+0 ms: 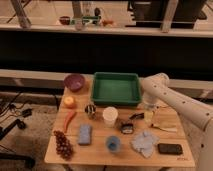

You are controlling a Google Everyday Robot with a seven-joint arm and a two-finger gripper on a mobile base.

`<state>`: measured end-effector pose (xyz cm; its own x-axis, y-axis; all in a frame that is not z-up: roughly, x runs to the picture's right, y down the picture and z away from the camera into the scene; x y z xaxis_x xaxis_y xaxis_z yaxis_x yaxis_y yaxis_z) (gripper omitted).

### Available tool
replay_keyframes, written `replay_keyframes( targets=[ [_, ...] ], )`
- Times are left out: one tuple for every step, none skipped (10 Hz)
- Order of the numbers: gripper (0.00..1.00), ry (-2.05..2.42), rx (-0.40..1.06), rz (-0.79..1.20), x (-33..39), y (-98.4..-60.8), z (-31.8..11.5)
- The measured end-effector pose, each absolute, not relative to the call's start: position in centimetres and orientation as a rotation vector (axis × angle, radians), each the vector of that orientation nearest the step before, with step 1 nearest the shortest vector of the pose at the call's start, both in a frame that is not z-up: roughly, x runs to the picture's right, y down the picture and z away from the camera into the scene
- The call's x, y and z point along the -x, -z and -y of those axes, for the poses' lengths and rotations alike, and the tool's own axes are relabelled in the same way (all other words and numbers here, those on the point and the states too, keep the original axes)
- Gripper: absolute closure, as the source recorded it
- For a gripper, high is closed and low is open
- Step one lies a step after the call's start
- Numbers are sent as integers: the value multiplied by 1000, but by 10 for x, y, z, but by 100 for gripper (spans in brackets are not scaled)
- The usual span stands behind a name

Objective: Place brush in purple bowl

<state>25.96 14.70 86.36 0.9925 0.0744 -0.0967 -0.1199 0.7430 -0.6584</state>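
Approach looks to be the step in hand: the white robot arm (172,100) reaches in from the 3 o'clock side of the pale wooden table (98,152). Its tool (148,112) hangs low over the table just off the right edge of the deep green rectangular plastic tray (115,89), at about 2 o'clock from the table's middle. Whether the tool is spread or pressed together I cannot tell, and nothing appears to be carried in it. The long slim black-handled brush (134,117) lies flat on the table at about 8 o'clock of the tool and 3 o'clock of the white round cup (110,116). It lies on a slant, with a chunkier dark lump near its lower end that is a different object, though the two are hard to separate. The small round dark purple bowl (74,82) stands at the table's 10 o'clock corner, just beside the tray's left edge and well apart from the brush. So the pick is not yet made. The next move, as I judge it, calls for the tool to drop onto the thin handle and close across it rather than along it. It then has to lift clear of the cup and tray and travel toward 10 o'clock to the bowl. The brush seems longer than the bowl is wide, so it will likely lean on the rim rather than lie inside.
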Motion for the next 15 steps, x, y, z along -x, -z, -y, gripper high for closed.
replay_keyframes(
  targets=[
    [20, -111, 732, -67, -263, -866, -151],
    [20, -119, 739, -66, -267, -868, -153],
    [20, -133, 752, -56, -270, -870, -155],
    [20, -158, 773, -31, -275, -872, -157],
    [20, -177, 791, -8, -280, -873, -159],
    [20, -196, 812, 23, -282, -875, -160],
    [20, -213, 840, 53, -287, -877, -163],
    [20, -222, 852, 66, -288, -877, -164],
    [20, -225, 858, 75, -286, -878, -167],
    [20, -227, 866, 89, -281, -879, -168],
    [20, -232, 870, 102, -279, -879, -171],
    [20, -230, 868, 117, -275, -876, -172],
    [20, -227, 859, 132, -270, -875, -172],
    [21, -223, 844, 150, -263, -873, -172],
    [26, -222, 835, 158, -260, -872, -172]
  ],
)
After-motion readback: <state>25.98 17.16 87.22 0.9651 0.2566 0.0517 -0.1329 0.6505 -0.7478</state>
